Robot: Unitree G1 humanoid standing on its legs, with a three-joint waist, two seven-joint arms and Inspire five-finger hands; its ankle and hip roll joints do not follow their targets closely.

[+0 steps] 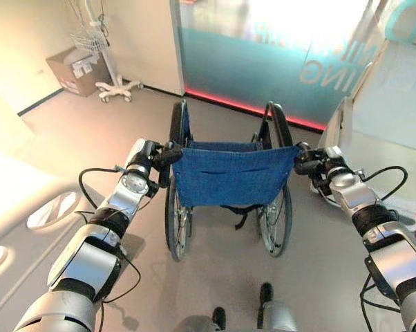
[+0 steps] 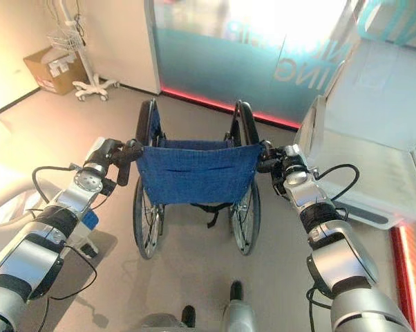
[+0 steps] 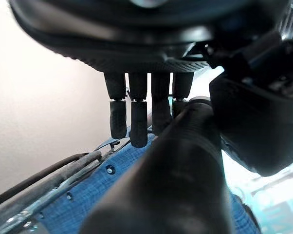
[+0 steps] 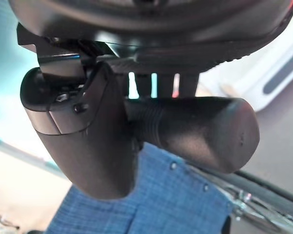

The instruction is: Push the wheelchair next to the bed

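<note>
Bright glare from the frosted glass wall [image 1: 277, 48] ahead of me, soft shadows on the floor [image 1: 215, 283], my wrist views blurred close up

Head eyes: both look down from above and behind the wheelchair [image 1: 229, 176], sharing its blue back and the floor [image 1: 318, 256].
Left wrist: very close, along the left hand [image 3: 137, 112] at its grip.
Right wrist: very close, along the right hand [image 4: 83, 141] at its grip.
</note>
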